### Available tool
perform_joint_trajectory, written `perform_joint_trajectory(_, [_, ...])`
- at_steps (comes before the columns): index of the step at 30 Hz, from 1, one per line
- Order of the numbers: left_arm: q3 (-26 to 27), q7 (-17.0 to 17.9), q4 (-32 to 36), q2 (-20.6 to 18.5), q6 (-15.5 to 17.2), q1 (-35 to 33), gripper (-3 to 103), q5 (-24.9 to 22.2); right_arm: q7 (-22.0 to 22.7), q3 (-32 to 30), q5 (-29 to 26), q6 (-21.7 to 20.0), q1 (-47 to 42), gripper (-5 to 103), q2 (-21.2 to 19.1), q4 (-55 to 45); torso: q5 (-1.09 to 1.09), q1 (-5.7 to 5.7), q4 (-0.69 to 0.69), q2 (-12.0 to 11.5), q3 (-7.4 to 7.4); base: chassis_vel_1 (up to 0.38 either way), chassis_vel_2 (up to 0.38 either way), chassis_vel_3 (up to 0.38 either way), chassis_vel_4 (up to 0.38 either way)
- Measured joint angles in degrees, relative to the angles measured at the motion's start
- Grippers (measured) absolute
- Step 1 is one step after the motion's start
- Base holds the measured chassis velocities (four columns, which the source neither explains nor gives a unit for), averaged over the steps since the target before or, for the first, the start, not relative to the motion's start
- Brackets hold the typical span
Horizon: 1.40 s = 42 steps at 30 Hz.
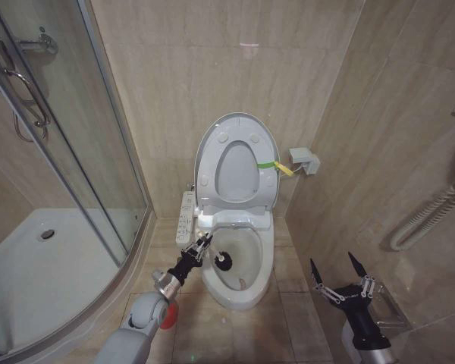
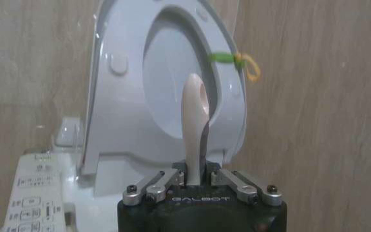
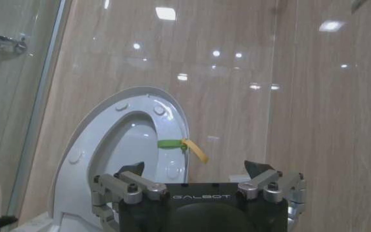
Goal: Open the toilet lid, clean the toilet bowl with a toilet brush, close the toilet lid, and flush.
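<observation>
Closest to my head cam is the left arm, elbow at the frame bottom, reaching up to the toilet bowl. Left gripper sits at the bowl's left rim, fingers clamped on the toilet brush. In the left wrist view the pale handle stands straight up out of the closed fingers. The dark bristle head is inside the bowl, near its left inner wall, just right of the gripper. I see yellowish-brown staining low in the bowl, toward the front. Toilet lid is up, leaning back against the tiled wall behind the bowl, bumpers on its underside facing me; the seat ring is raised against it, with a green and yellow band around the ring's right edge. A white control panel sticks out along the bowl's left side, beside the rear of the rim. Right gripper hangs well to the right of the bowl, near the right wall, fingers spread apart, holding nothing. Glass shower enclosure with its white tray is left of the bowl. A small grey wall fitting sits right of the raised lid.
</observation>
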<state>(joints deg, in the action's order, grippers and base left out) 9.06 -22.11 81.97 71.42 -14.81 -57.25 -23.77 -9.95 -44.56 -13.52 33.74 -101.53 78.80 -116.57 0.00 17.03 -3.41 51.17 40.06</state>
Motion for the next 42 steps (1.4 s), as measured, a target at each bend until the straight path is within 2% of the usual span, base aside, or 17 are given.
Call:
perform_joint_trajectory(5, [-3.46,1.24,-1.81,-1.48,2.79,2.68,18,1.86,0.0,0.0,0.0,0.0,0.0,100,0.0,0.0,0.0,0.0,0.01,0.0,0.0,0.0,0.0,0.0,0.0])
perform_joint_trajectory(11, [-7.88,1.37,-5.86,-2.05,3.87,6.88,18,2.11,0.0,0.0,0.0,0.0,0.0,100,0.0,0.0,-0.01,0.0,0.0,0.0,0.0,0.0,0.0,0.0,0.0])
perform_joint_trajectory(19, [-12.83,1.0,-14.01,0.23,3.98,12.68,18,2.37,0.0,0.0,0.0,0.0,0.0,100,0.0,0.0,0.0,0.0,-0.01,0.0,0.0,0.0,0.0,0.0,0.0])
perform_joint_trajectory(29, [-14.44,0.49,-17.98,1.46,3.21,14.34,18,3.53,0.0,0.0,0.0,0.0,0.0,100,0.0,0.0,0.0,0.0,0.0,0.01,-0.01,0.0,0.0,0.0,0.0])
perform_joint_trajectory(36, [-13.91,-0.02,-24.94,3.57,1.02,16.03,18,5.39,0.0,0.0,0.0,0.0,0.0,100,0.0,0.0,0.0,0.0,0.0,0.01,-0.01,0.0,0.0,0.0,0.0])
perform_joint_trajectory(39, [-13.79,-0.08,-24.56,3.94,0.64,15.58,18,5.56,0.0,0.0,0.0,0.0,0.0,100,0.0,0.0,0.01,0.0,0.0,0.01,0.0,0.0,0.0,0.0,0.0])
perform_joint_trajectory(42, [-13.98,0.01,-19.57,3.5,0.94,13.71,18,4.91,0.0,0.0,0.0,0.0,0.0,100,0.0,0.0,0.0,0.0,0.0,0.01,0.0,0.0,0.0,0.0,0.0])
